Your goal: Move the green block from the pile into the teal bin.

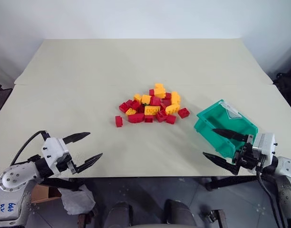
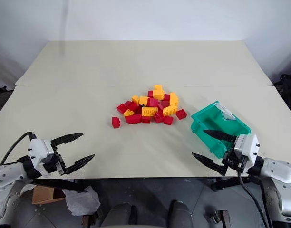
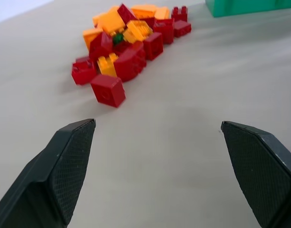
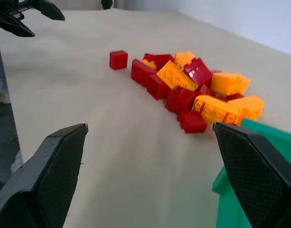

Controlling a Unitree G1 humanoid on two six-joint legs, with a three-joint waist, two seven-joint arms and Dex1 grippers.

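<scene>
The pile (image 1: 152,107) of red and yellow-orange bricks lies in the middle of the table. In the left wrist view a small patch of the green block (image 3: 118,39) shows deep among these bricks, mostly covered by them. The teal bin (image 1: 221,118) stands to the right of the pile with nothing inside, its sloped front turned toward the table's near edge. My left gripper (image 1: 95,145) hovers open over the near left edge, far from the pile. My right gripper (image 1: 208,141) is open at the near right, just in front of the bin. Neither holds anything.
One red brick (image 1: 118,121) lies apart, left of the pile. A seam (image 1: 64,85) runs across the table behind the bricks. Bare tabletop separates both grippers from the pile. A cardboard box and a white cloth (image 1: 76,199) sit on the floor under the near left edge.
</scene>
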